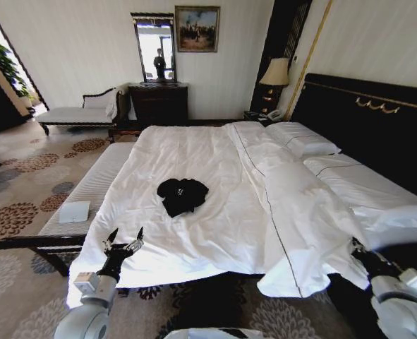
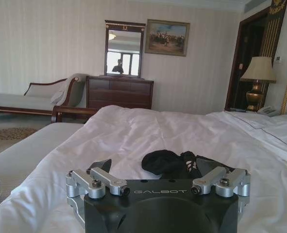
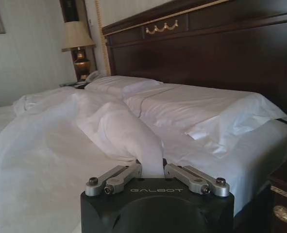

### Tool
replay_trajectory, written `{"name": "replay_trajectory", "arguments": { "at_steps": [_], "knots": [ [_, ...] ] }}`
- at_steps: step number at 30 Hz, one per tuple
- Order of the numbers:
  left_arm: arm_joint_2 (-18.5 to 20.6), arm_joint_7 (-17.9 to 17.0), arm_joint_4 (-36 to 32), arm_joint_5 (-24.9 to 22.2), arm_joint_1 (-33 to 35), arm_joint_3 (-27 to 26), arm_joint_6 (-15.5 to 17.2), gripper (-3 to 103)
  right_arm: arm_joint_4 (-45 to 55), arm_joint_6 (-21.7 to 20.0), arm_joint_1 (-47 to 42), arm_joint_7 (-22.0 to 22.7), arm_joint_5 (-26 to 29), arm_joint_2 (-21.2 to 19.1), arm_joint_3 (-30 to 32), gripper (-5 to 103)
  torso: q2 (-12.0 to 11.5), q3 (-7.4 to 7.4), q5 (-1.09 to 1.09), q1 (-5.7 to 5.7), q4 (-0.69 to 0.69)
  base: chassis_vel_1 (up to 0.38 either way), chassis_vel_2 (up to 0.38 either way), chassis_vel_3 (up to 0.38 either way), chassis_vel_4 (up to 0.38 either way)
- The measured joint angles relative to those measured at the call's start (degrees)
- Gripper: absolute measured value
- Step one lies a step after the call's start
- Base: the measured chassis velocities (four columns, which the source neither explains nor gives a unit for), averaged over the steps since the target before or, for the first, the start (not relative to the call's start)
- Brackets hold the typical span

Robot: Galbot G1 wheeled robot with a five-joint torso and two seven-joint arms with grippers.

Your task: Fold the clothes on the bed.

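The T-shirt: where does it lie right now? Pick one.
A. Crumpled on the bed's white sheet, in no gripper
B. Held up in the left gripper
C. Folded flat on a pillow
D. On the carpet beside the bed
A. The T-shirt sits bunched in a dark heap on the bed, while the left gripper, open, is at the bed's near edge, short of it.

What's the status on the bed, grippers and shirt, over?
Left gripper open at the bed's near edge, short of the black T-shirt. Right gripper at the duvet fold, holding its edge. Shirt crumpled mid-bed, unfolded. Nothing between left gripper and shirt.
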Motion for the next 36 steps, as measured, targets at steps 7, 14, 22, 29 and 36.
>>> {"name": "replay_trajectory", "arguments": {
  "at_steps": [7,14,22,29,36],
  "knots": [
    [-0.2,0.0,0.0,0.4,0.5,0.1,0.0,98,-7.1,1.8,2.7,-0.5,-2.1,-5.2,1.5,3,0.0,0.0,-0.01,0.0,-0.02,0.0,0.0,0.0,0.0],
    [-0.5,0.0,-0.1,0.9,0.6,0.5,0.0,98,-21.3,11.8,5.3,-2.6,-14.5,-11.6,0.1,3,0.0,0.0,0.01,0.0,-0.01,0.0,0.0,0.0,0.0],
    [-1.3,0.1,-0.3,1.4,1.7,0.4,-0.3,98,-34.6,14.6,11.0,-1.3,-17.6,-14.7,-1.1,3,0.0,0.0,0.0,0.01,0.04,0.0,0.0,0.0,0.0],
    [-1.3,0.1,-0.5,1.5,1.9,0.2,-0.3,98,-40.4,16.2,13.0,-0.6,-18.2,-15.1,-1.1,3,0.0,0.01,0.0,0.01,0.04,0.0,0.0,0.0,0.0],
    [-0.8,0.1,-0.6,1.4,1.6,0.4,-0.1,98,-42.0,16.3,13.4,0.4,-17.6,-14.4,-0.9,14,0.0,0.0,-0.08,0.0,-0.16,0.0,0.0,0.0,0.0]
  ]
}}
